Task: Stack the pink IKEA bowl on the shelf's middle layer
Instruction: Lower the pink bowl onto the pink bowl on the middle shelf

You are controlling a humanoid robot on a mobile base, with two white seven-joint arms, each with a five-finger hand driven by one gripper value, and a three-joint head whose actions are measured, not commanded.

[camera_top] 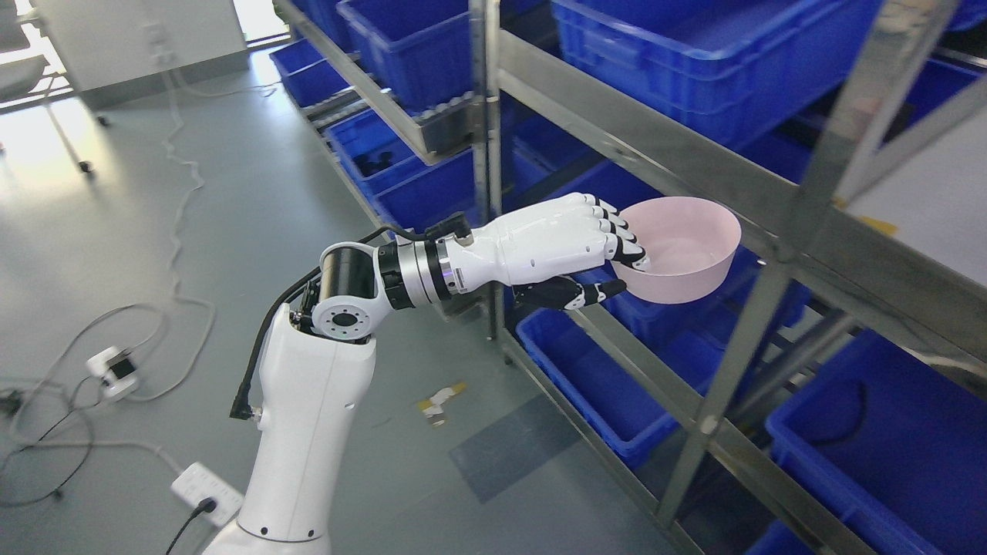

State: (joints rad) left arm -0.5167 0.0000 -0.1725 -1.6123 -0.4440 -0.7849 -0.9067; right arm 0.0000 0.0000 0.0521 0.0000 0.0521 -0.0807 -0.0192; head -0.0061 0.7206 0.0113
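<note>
My left hand [617,258] is shut on the near rim of a pink bowl [682,250], fingers over the rim and thumb under it. It holds the bowl upright in the air, just in front of the metal shelf's middle rail [694,173]. The bowl's far edge sits close to the rail, below it. The white left arm [308,401] rises from the bottom left. The right arm does not show.
The steel shelf rack [771,270] runs from upper left to lower right, its upright posts [484,154] close to the hand. Blue plastic bins [617,385] fill its levels. Cables and power strips [204,493] lie on the grey floor at left.
</note>
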